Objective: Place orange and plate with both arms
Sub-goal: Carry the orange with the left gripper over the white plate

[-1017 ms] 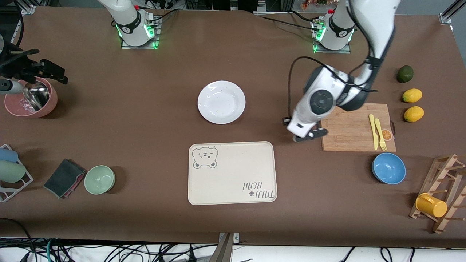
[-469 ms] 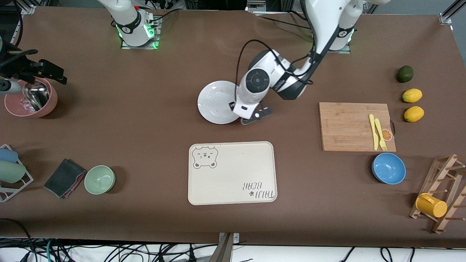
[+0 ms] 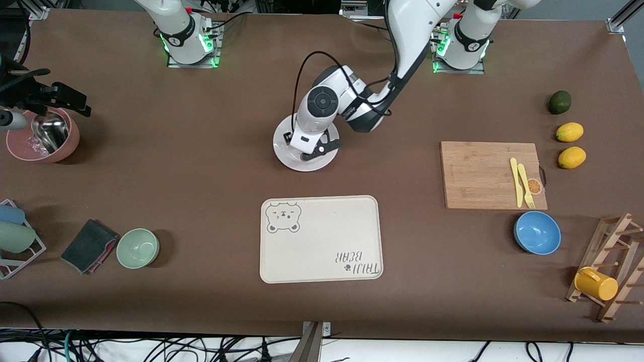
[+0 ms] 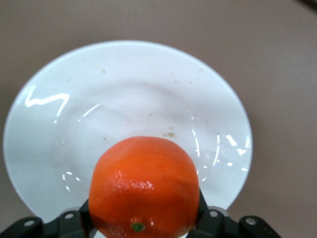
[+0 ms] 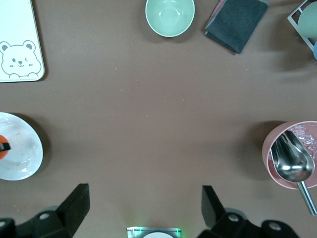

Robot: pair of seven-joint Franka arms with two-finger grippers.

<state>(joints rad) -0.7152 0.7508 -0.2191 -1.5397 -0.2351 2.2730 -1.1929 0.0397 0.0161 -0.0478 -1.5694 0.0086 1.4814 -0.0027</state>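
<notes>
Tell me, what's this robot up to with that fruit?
The left arm's tool holds the orange, shut on it, over the white plate in the middle of the table. The orange is not set down yet. The right arm waits, its tool open above the bare table near a pink bowl with a metal scoop.

Front view: high camera, looking steeply down across the table [image 3: 211,166] toward both arm bases at 12 o'clock; whole tabletop covered.

Left wrist view: close, looking straight down on the plate [image 4: 124,99], which fills most of the frame, with the orange [image 4: 143,186] at 6 o'clock.

Right wrist view: high, wide, downward. It shares with the front view the plate [image 5: 17,148] at 9 o'clock, the pink bowl [image 5: 292,153] at 3 o'clock and the green bowl [image 5: 170,16] at 12 o'clock.
</notes>
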